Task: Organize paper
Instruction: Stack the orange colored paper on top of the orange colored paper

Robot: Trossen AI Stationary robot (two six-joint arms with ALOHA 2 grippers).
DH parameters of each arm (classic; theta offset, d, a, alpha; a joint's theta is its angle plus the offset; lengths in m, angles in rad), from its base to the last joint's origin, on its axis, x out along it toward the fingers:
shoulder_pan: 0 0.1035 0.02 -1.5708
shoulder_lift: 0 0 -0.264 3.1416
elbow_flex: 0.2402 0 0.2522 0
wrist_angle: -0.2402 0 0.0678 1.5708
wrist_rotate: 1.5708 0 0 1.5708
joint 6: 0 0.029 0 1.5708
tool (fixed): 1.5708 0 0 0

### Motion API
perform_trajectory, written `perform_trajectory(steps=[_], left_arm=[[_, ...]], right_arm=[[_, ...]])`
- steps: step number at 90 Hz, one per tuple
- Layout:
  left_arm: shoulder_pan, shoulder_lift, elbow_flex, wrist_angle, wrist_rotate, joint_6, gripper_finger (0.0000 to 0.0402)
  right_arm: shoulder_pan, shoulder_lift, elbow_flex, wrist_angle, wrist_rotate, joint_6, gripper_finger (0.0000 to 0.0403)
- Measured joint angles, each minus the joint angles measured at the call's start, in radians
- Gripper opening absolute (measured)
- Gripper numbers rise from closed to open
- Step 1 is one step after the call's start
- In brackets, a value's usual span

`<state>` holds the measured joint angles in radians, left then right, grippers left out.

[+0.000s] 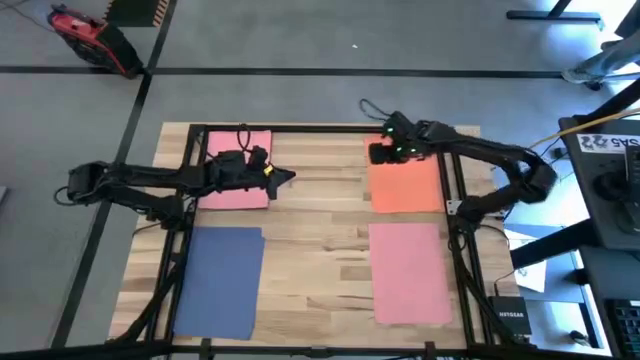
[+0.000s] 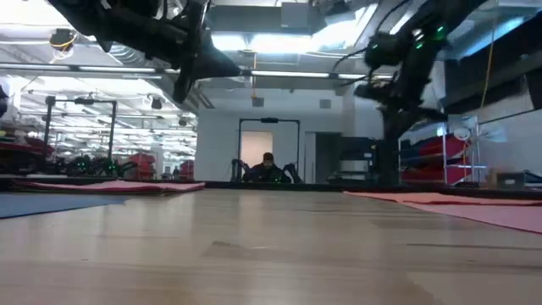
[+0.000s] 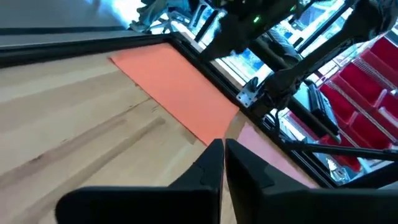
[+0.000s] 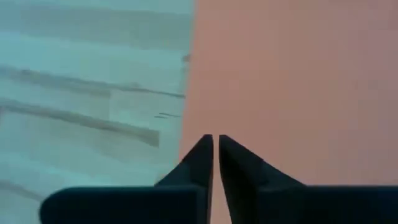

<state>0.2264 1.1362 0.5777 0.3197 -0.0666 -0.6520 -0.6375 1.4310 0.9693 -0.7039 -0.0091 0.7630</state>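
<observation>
Paper lies in four spots on the pale wooden tabletop [image 1: 320, 250]: a pink sheet [image 1: 238, 170] at the far left, an orange sheet [image 1: 405, 185] at the far right, a blue sheet [image 1: 220, 282] at the near left and a second pink sheet [image 1: 410, 272] at the near right, all flat and well apart from one another. The left hand [image 1: 288, 177] hangs above the tabletop just beside the far pink sheet, its two dark fingers [image 3: 208, 165] drawn together with only a thin slit between them and nothing held. The right hand [image 1: 372, 153] hovers over the far edge of the orange sheet, its fingers [image 4: 202, 158] likewise pressed nearly together and empty. A black box [image 1: 510, 322] at the table's near right corner carries white lettering that reads NETGEAR. In the low view a person [image 2: 268, 168] sits far back in the room.
</observation>
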Motion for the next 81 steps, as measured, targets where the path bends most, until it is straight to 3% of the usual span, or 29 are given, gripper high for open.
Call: perform_trajectory(steps=[28, 81], left_arm=[[0.0, 0.0, 0.0, -0.067, 0.0, -0.027, 0.0], [0.0, 0.0, 0.0, -0.109, -0.026, -0.029, 0.0]], right_arm=[[0.058, 0.223, -0.001, 0.193, -0.048, -0.058, 0.0003], [0.068, 0.335, 0.001, 0.197, -0.031, -0.105, 0.0001]])
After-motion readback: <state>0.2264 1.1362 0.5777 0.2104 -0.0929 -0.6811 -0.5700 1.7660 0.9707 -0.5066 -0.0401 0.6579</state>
